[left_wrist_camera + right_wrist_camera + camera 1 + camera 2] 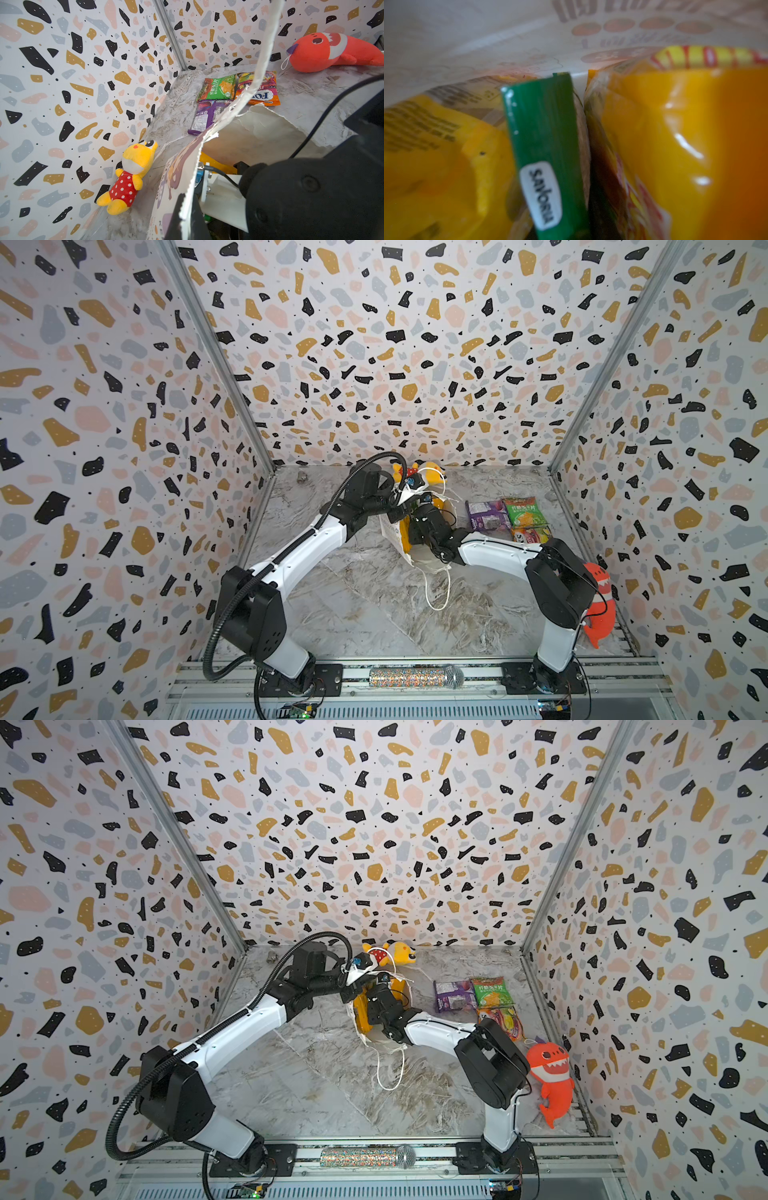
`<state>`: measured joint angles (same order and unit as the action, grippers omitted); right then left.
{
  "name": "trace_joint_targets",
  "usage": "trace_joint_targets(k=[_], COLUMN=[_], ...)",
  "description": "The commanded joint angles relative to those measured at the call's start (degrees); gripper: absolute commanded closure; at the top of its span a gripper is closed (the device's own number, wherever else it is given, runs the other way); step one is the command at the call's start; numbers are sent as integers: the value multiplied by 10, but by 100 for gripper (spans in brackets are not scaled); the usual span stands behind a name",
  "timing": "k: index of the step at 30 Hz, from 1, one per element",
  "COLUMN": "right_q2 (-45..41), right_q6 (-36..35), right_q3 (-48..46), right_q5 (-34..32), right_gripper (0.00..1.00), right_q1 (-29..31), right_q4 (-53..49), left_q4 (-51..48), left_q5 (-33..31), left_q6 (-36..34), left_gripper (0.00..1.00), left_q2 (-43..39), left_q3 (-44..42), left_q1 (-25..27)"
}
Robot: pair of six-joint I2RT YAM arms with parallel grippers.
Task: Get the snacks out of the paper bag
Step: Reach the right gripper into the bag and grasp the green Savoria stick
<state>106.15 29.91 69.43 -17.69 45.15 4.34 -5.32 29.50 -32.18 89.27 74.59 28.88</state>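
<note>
SAVORIA, in a white oval, marks the dark green glossy packet (544,133); FOX lettering shows on the orange-pink glossy packet (264,96), Chinese characters on the light green flat packet (217,89).

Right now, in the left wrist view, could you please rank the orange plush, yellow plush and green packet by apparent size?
1-2. orange plush and yellow plush: about alike, unranked; the yellow one is nearer.
3. green packet: clearly smallest.
</note>
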Motion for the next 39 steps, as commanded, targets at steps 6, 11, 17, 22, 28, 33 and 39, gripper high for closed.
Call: trace_joint_targets(k=[6,11,17,22,28,33,39], right_q2=[-10,-44,-89,-124,-149,-146,-133], right_q6=[-18,-23,-26,-24,-31,-35,-38], right_q3=[19,16,4,-12,-19,-13,5], right_q5=[-18,-11,1,11,19,22,34], right_gripper=[100,100,100,100,100,99,99], right_q1=[-6,-5,2,7,12,13,13], right_q4=[3,-12,-31,-39,-48,-46,-60], left_q4=[24,26,28,31,29,28,30], left_q5=[35,29,28,28,25,26,22], left_q6=[7,9,10,11,12,13,12], left_gripper=[100,100,100,100,100,100,100], left_q2=[-13,-14,-13,-11,-8,-7,-10], left_q3=[-9,-12,-14,-17,-16,-13,-18], left_q1=[6,6,6,6,6,6,5])
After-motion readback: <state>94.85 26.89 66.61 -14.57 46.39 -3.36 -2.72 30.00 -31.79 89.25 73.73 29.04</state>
